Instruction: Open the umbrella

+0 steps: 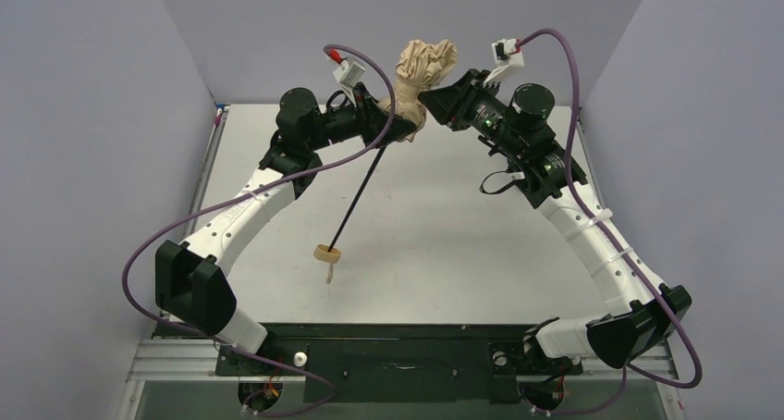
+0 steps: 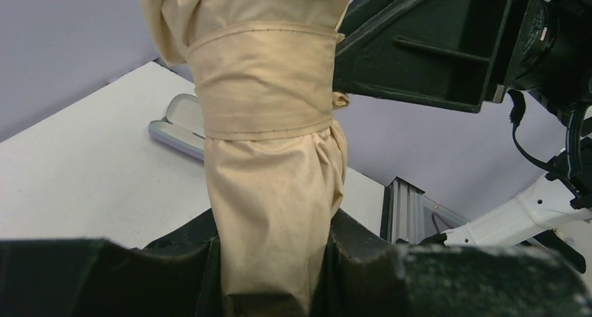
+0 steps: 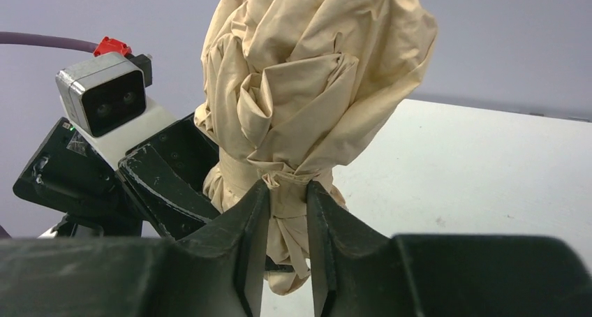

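Left of the centre of the tabletop point(image 1: 444, 226), a small tan handle point(image 1: 326, 252) hangs low with its cord loop point(image 1: 328, 274) beneath it; I cannot tell whether it touches the surface. A thin black shaft point(image 1: 356, 196) slants up from it toward the far edge. There the left gripper point(image 1: 396, 119) is clamped on the lower part of the umbrella point(image 1: 423, 67), its fingers point(image 2: 188, 268) pressed against the tan fabric on both sides. The canopy is furled, a crumpled bundle held in the air above the middle of the far edge, with a closure strap point(image 2: 262, 79) wrapped around it. In the left wrist view a pale lavender case point(image 2: 178, 125) lies on the tabletop behind the bundle. To the right, the right gripper point(image 3: 285, 212) pinches the fabric at the strap, its jaws nearly together, just beside the left gripper.
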Available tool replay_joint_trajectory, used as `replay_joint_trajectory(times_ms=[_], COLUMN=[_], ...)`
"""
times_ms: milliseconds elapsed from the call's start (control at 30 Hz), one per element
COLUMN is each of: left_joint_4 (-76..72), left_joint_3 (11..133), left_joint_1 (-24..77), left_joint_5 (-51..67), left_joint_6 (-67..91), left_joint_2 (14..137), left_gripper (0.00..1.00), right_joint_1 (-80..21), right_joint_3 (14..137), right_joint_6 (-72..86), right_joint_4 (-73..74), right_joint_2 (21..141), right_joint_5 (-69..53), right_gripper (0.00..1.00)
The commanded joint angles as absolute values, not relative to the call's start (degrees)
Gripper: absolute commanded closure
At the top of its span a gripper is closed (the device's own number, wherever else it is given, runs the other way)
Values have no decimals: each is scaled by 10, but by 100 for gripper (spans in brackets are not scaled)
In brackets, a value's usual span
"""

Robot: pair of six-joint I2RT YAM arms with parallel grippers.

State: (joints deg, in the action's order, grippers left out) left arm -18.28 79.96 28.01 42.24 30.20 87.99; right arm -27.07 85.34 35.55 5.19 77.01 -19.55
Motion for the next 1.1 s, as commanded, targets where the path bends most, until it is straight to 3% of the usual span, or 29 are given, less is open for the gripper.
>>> replay_joint_trajectory(times_ms=[0, 100, 700, 1067], left_joint_4=[-287, -294, -320, -352], left_joint_3=[822, 825, 837, 823], left_joint_1=[287, 288, 293, 298], left_joint_5=[477, 485, 533, 556], left_joint_6=[318, 326, 368, 399], left_joint_2=[838, 838, 839, 827], left_gripper=[100, 100, 100, 100], right_joint_1=[-266, -265, -275, -304], right_joint_3=[853, 848, 829, 763], right_joint_6=[356, 335, 191, -99], right_joint_4=[37, 41, 78, 132], right_joint_2=[782, 781, 769, 759], right_joint_5=[-206, -205, -153, 49], right_gripper=[84, 100, 100, 100])
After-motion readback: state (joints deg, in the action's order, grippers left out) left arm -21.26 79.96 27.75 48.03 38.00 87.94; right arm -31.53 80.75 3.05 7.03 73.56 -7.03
